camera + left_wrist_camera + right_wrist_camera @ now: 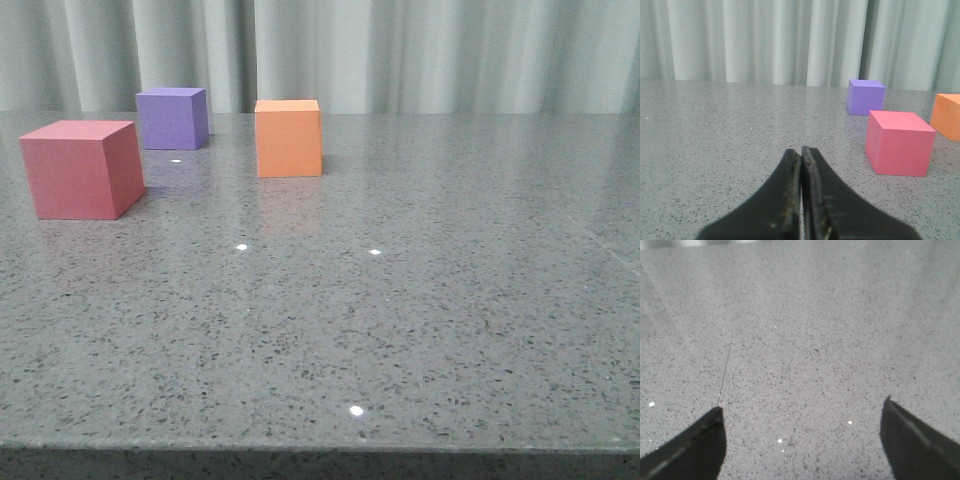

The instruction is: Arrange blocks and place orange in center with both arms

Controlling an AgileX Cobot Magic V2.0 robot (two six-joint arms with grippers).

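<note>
Now: three cubes on a grey speckled table [420, 330], curtain [400, 50] behind. Red cube [82, 168] nearest, far left; purple cube [172, 118] behind it; orange cube [288, 138] just right of both, apart. Left gripper [801, 152] pinched closed, empty. Right gripper [802, 410] spread wide over bare table. No readable writing.

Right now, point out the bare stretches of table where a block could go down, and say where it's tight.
Bare: the whole near half of the table, in front of all three blocks, and everything right of the orange block. Tight: the back left, where the red block and purple block sit close, with a narrow gap from purple to orange.
</note>
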